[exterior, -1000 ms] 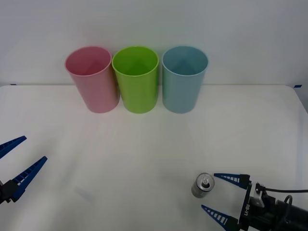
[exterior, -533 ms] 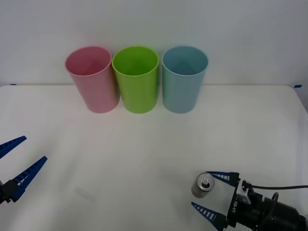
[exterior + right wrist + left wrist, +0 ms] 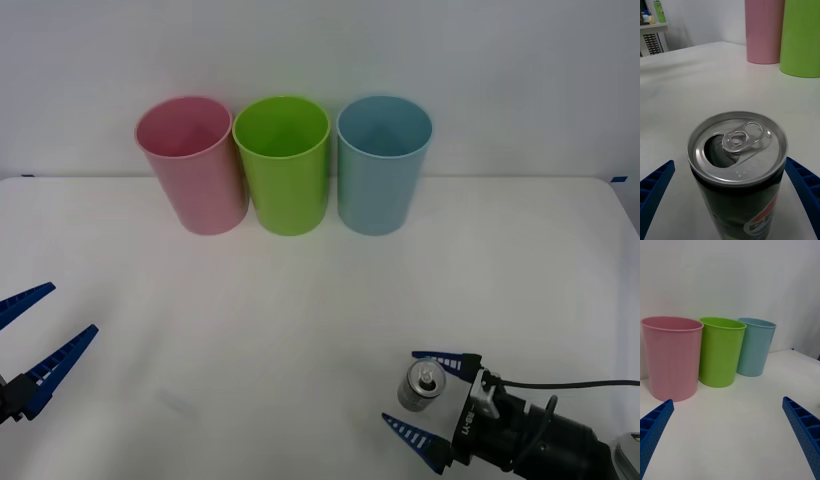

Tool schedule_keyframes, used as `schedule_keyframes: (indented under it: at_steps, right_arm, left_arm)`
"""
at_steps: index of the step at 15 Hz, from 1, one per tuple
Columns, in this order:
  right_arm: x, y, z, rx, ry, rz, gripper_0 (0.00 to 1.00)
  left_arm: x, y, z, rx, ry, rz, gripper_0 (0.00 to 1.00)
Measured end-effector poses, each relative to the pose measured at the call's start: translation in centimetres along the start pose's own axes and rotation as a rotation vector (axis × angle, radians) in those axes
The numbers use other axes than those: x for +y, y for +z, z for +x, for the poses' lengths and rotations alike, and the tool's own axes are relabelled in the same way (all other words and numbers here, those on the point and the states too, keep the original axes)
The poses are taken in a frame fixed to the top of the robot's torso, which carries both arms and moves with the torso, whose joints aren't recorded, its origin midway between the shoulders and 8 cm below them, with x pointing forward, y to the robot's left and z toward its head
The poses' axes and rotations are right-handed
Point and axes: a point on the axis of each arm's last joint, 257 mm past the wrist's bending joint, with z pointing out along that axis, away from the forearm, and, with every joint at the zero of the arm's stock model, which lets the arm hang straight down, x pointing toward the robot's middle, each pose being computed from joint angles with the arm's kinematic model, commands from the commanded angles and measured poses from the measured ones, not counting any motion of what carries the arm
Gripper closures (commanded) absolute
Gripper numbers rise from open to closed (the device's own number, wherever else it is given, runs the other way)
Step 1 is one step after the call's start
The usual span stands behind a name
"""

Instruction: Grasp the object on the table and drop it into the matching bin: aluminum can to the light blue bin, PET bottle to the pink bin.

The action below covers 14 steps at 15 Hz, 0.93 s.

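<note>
The aluminum can point(image 3: 422, 386) stands upright on the white table point(image 3: 300, 300) near its front right; its silver top with pull tab and dark label fill the right wrist view point(image 3: 738, 165). My right gripper point(image 3: 423, 395) is open, its blue fingers point(image 3: 655, 187) on either side of the can, apart from it. The light blue bin point(image 3: 383, 163) stands at the back, rightmost of three, and the pink bin point(image 3: 192, 163) leftmost. My left gripper point(image 3: 28, 343) waits open at the table's left edge, facing the bins point(image 3: 754, 347).
A lime green bin point(image 3: 284, 163) stands between the pink and light blue ones. A wall rises right behind the bins. The right arm's black wrist and cable point(image 3: 540, 440) lie low at the front right. Bare table lies between can and bins.
My right gripper has slid leftward along the table, so its open fingers now flank the can. The can, the bins and the left arm have not moved.
</note>
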Motion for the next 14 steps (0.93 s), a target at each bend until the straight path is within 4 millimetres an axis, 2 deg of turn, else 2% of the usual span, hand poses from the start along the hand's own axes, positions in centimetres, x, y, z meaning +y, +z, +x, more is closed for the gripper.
schedule_keyframes:
  at_steps: [2, 3, 4, 14]
  right_arm:
    - [0.01, 0.11, 0.02, 0.000, -0.006, 0.001, 0.00]
    - [-0.01, 0.13, 0.00, 0.000, -0.009, 0.001, 0.66]
    - [-0.05, 0.15, -0.01, 0.000, -0.013, 0.002, 1.00]
    - [-0.24, 0.28, -0.37, -0.010, -0.023, 0.006, 1.00]
  left_arm:
    - [0.00, 0.00, 0.00, 0.000, 0.000, 0.000, 0.00]
    - [0.00, 0.00, 0.00, 0.000, 0.000, 0.000, 0.00]
    - [0.00, 0.00, 0.00, 0.000, 0.000, 0.000, 0.00]
    - [0.00, 0.00, 0.00, 0.000, 0.000, 0.000, 0.00]
